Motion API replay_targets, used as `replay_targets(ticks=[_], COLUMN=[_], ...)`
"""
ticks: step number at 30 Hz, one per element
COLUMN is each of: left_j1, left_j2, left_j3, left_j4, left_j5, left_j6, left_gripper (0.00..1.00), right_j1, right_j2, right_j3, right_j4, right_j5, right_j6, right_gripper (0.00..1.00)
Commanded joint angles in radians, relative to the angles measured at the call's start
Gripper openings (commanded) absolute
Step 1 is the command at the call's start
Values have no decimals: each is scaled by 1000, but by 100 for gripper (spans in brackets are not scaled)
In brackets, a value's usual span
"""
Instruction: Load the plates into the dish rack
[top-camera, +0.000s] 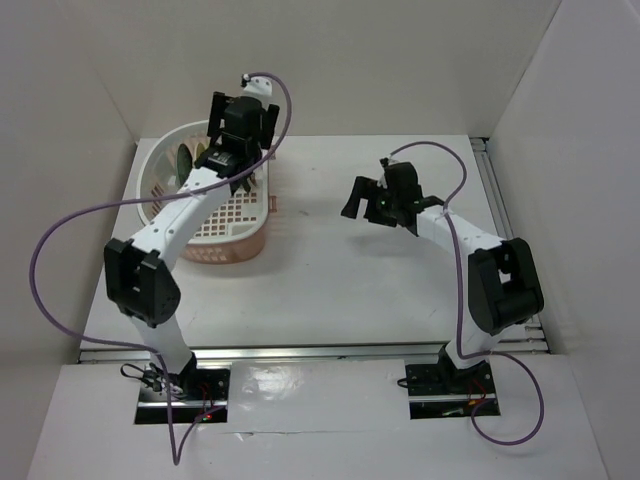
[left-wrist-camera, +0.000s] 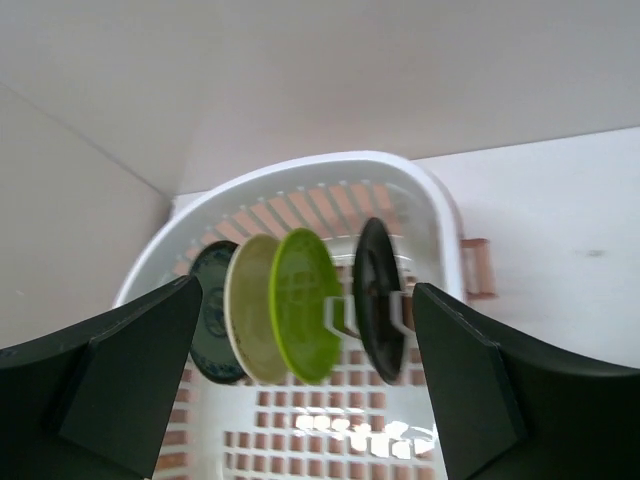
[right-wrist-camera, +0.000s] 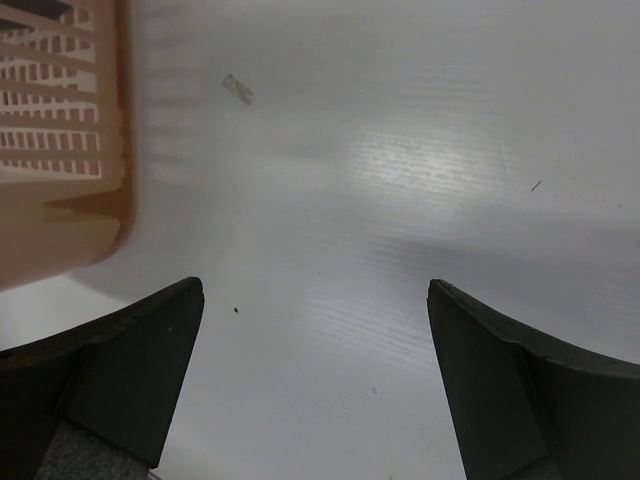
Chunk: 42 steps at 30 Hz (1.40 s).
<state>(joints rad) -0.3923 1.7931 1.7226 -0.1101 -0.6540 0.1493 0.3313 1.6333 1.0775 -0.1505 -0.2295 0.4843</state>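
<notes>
In the left wrist view four plates stand on edge between the pegs of the white dish rack (left-wrist-camera: 440, 215): blue-patterned (left-wrist-camera: 208, 325), cream (left-wrist-camera: 250, 320), lime green (left-wrist-camera: 305, 315) and glossy black (left-wrist-camera: 378, 300). My left gripper (left-wrist-camera: 305, 385) is open and empty, hovering above the rack just in front of the plates. In the top view the rack (top-camera: 165, 165) sits at the back left with the left gripper (top-camera: 240, 125) over it. My right gripper (top-camera: 365, 200) is open and empty above the bare table at mid right; in its wrist view (right-wrist-camera: 315, 380) only the table lies between the fingers.
The rack's pinkish-tan base tray (top-camera: 240, 250) juts out at its front and right; its corner shows in the right wrist view (right-wrist-camera: 60, 215). White walls enclose the table on the left, back and right. A purple cable (top-camera: 60, 235) loops left of the left arm.
</notes>
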Motion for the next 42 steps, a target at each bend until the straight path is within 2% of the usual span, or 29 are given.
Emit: replay_targets(ticks=[1,5,7,8,10,12,17,20,25,30,33,42], left_j1=[-45,-91,-123,-138,-178,-189,-201,-201,-201,-201,-201,-201], left_j2=[-196,-351,-431,-475,-589,-644,-874,-1030,-1199,-1239,-1264,-1344], left_j3=[19,19,-43,-122,-182,-211,-362,-524,-610,-581,-546,-534], left_j4=[-98,-302,-333,-333,-344,-443,-574,-605,-648,-689,-753,-832], left_j5=[83,155,186,174,153,140,165,165,189,223,232,221], left_j6=[-150,-387,-456,-473,-499,-563,-634,-643,-620,-599,-637,-665], left_gripper=[100,100,100,100,100,100,100,100,100,100,100,100], right_j1=[2,24,52,64,84,110,235,304,376,376,376,367], right_j2=[-38,-66,-66,-76,-88,-113,-331,-477,-677,-837,-900,-980], right_j3=[139,383,471,530,574,588,498,425,300,230,196,141], right_j4=[-52,-226,-353,-389,-460,-544,-598,-629,-718,-819,-853,-882], right_j5=[87,182,257,278,338,348,501,593,726,714,682,673], right_j6=[-75,-136,-188,-208,-236,-262,-248,-184,-102,-52,-27,-7], right_gripper=[100,100,100,100,100,100,100,100,100,100,100,100])
